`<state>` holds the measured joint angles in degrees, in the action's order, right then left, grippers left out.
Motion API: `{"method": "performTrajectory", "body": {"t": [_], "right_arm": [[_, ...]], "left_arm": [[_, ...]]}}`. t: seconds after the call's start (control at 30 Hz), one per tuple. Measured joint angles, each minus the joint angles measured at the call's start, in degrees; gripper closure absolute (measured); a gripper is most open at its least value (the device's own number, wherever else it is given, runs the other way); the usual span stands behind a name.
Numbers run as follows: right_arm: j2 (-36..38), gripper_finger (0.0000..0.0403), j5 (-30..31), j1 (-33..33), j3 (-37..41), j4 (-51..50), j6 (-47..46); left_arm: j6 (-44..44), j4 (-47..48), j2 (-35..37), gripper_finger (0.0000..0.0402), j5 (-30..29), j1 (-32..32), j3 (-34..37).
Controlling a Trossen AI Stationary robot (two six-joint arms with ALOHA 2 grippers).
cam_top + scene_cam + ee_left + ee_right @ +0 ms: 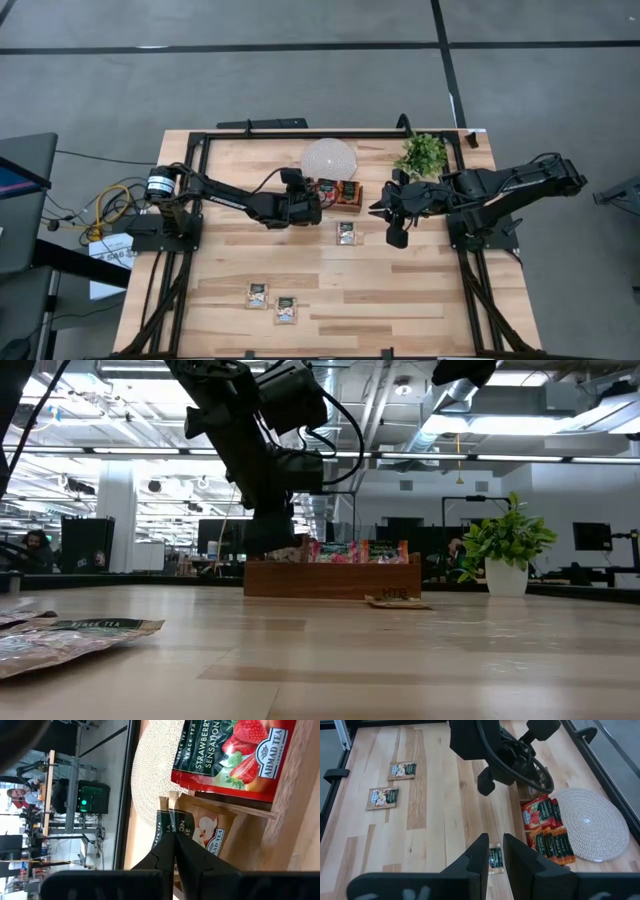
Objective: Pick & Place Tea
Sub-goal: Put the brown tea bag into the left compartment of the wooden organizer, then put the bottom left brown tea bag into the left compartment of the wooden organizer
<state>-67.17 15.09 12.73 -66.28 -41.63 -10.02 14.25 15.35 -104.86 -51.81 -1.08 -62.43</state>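
While one sachet (167,822) is pinched, three sachets (347,233) (258,295) (287,309) lie loose.

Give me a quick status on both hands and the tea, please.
Left hand shut on a tea sachet at the tray. Right hand hovers over a loose sachet. Nothing in the way.

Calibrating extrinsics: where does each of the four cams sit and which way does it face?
High: overhead, straight down; both arms, wooden tray, mat, plant.
Low: table height, level across; left arm over the tray.
Left wrist: past its shut fingers pinching a sachet at the tray.
Right wrist: down past its fingers at a lone sachet.
All four show the tray.
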Motion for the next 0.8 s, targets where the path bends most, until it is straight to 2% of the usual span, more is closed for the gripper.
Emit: {"method": "performTrajectory", "body": {"t": [0.4, 0.5, 0.63, 0.73, 0.8], "right_arm": [[0.02, 0.0353, 0.00, 0.00, 0.00, 0.11, -0.02], [0.02, 0.0353, 0.00, -0.02, 0.00, 0.13, -0.02], [0.02, 0.0353, 0.00, 0.00, 0.00, 0.26, -0.02], [0.02, 0.0353, 0.00, -0.01, 0.00, 0.54, -0.02], [-0.01, 0.0353, 0.00, 0.00, 0.04, 0.57, -0.03]], "left_arm": [[-0.44, 0.81, 0.00, 0.0317, 0.10, 0.00, 0.00], [1.75, 0.96, 0.00, 0.0299, -3.83, 0.00, 0.00], [6.53, -0.10, 0.59, 0.0285, -12.37, 0.00, -0.03], [8.38, 0.05, 2.80, 0.0282, -17.59, -0.05, -0.85], [9.20, 1.11, 5.72, 0.0283, -18.62, -0.54, -1.38]]}}
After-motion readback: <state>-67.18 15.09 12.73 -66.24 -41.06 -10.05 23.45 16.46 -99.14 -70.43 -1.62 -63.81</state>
